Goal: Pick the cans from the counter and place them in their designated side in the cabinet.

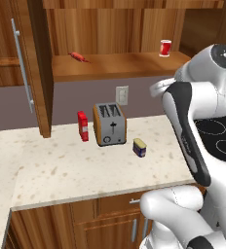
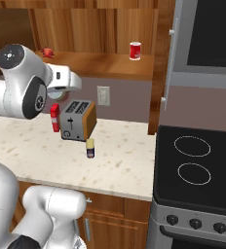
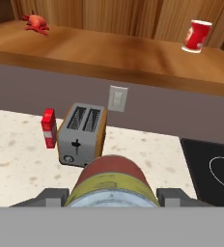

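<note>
1. Red can (image 3: 113,182) clamped between gripper (image 3: 113,195) fingers, raised above counter (image 1: 61,170), lengthwise toward cabinet (image 3: 109,53) for shelving.
2. Blue can (image 1: 140,147) upright on counter beside toaster (image 1: 110,124), awaiting pickup.
3. Shelf bare between crab (image 3: 34,22) and cup (image 3: 197,35).

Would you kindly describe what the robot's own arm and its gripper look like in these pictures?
The white arm is made of glossy, rounded, bulbous segments, with black bands and panels at the joints and a dark grey round cap on its topmost joint. No cables show. In the hand view, the gripper shows as two small, dark grey, blocky finger tips.
</note>
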